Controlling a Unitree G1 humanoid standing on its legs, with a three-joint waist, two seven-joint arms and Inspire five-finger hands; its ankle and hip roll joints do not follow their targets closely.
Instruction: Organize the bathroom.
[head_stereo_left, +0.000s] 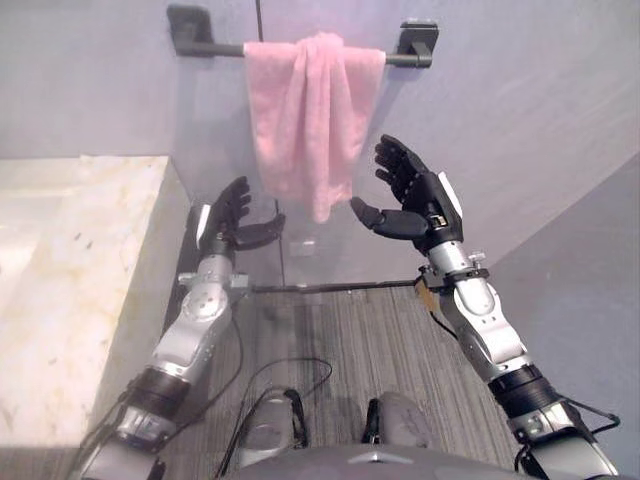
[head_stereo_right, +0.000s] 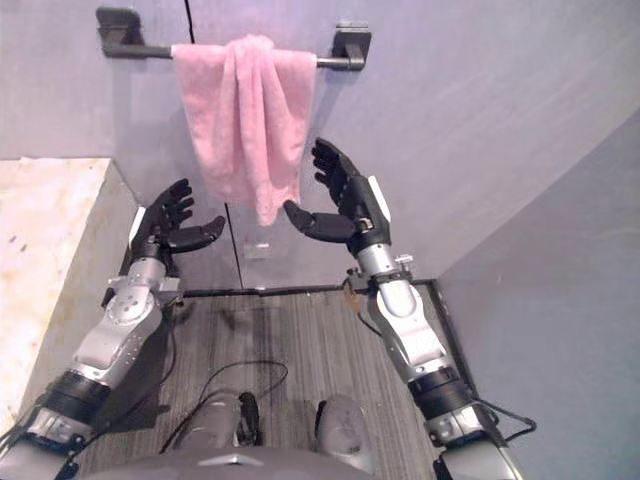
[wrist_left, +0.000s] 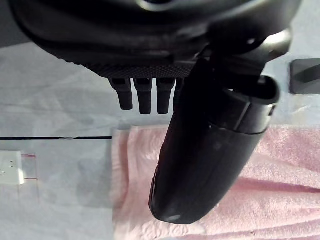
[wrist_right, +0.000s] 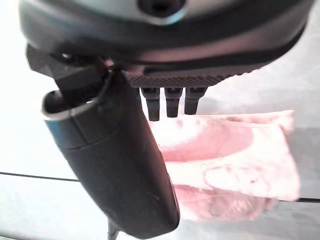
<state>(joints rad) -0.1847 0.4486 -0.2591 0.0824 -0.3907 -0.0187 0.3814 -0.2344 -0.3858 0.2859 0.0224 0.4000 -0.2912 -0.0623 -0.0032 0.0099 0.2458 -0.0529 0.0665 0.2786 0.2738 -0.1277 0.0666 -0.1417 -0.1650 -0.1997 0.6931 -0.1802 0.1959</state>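
A pink towel (head_stereo_left: 305, 110) hangs bunched over a dark wall rail (head_stereo_left: 405, 58), its lower end reaching down between my two hands. My left hand (head_stereo_left: 232, 218) is open just left of the towel's bottom, thumb pointing toward it, not touching. On the other side my right hand (head_stereo_left: 410, 195) is open too, a little higher, its thumb close to the towel's lower tip. The towel (wrist_left: 280, 190) shows past the left thumb in the left wrist view. In the right wrist view the towel (wrist_right: 235, 165) lies beyond the straight fingers.
A pale marbled countertop (head_stereo_left: 70, 270) runs along the left, its edge close to my left arm. The grey wall (head_stereo_left: 520, 130) is straight ahead and angles in on the right. Striped grey flooring (head_stereo_left: 340, 340) lies below. A small white wall plate (head_stereo_right: 256, 250) sits under the towel.
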